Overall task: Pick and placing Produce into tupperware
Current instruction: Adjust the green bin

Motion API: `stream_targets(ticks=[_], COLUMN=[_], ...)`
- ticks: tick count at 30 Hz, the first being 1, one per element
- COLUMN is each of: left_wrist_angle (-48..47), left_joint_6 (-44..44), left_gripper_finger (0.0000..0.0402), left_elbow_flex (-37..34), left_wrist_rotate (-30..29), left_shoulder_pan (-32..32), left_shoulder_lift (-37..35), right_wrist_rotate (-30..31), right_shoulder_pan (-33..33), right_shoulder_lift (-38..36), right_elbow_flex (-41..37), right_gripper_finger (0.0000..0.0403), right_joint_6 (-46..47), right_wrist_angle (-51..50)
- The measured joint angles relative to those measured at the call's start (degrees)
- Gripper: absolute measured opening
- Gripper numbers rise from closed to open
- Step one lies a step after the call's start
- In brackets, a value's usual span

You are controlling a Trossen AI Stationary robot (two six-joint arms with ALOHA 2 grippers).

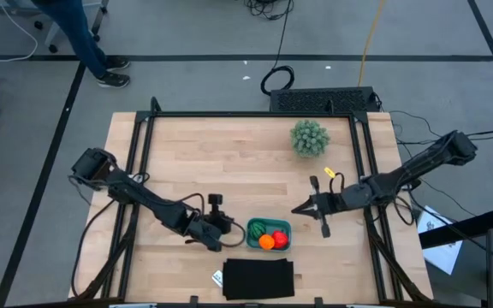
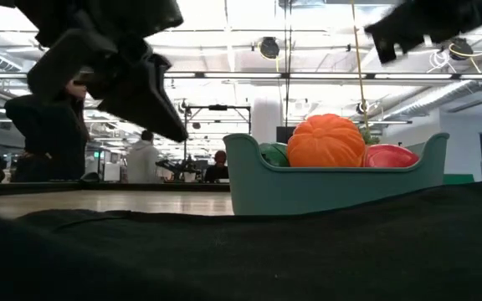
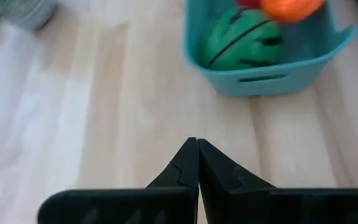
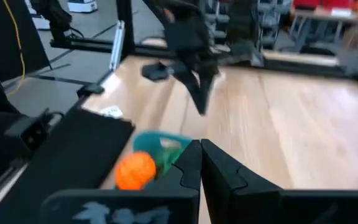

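three produce items: one red, one striped green, one orange ball; one teal tupperware, one fuzzy plant, one black mat, two grippers.

Teal-blue tupperware holds three items: a dark green one with black stripes, an orange ball and a red roundish one. Pale light-wood counter with visible plank grain carries the tupperware, a flat black rectangle just beside it, and a fuzzy pale-green bushy plant well apart from it. Both arms are dark, near black, the left tool and right tool matte black; a yellow cable runs across the grey floor beyond the counter.
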Motion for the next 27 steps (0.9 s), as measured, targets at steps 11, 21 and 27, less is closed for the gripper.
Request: stream_targets(ticks=[11,21,27], left_wrist_angle=[16.7,43.3,50.6], left_joint_6=[5.7,15.7,18.8], left_gripper_finger=[0.0,0.0,0.0], left_elbow_flex=[-11.0,-23.8,-27.5], left_wrist_rotate=[1.5,11.9,12.0], left_shoulder_pan=[1.4,3.6,3.4], left_shoulder_lift=[-7.4,-8.1,-9.8], right_wrist_rotate=[-0.5,-9.4,-9.3], right_shoulder_pan=[-3.5,-8.6,-10.6], right_shoulder_lift=[-0.3,-6.5,-12.9], right_elbow_flex=[8.1,4.8,-2.2], right_gripper_finger=[0.0,0.0,0.0], right_joint_6=[-8.9,-12.5,-10.8], right_wrist_angle=[-1.3,6.9,10.4])
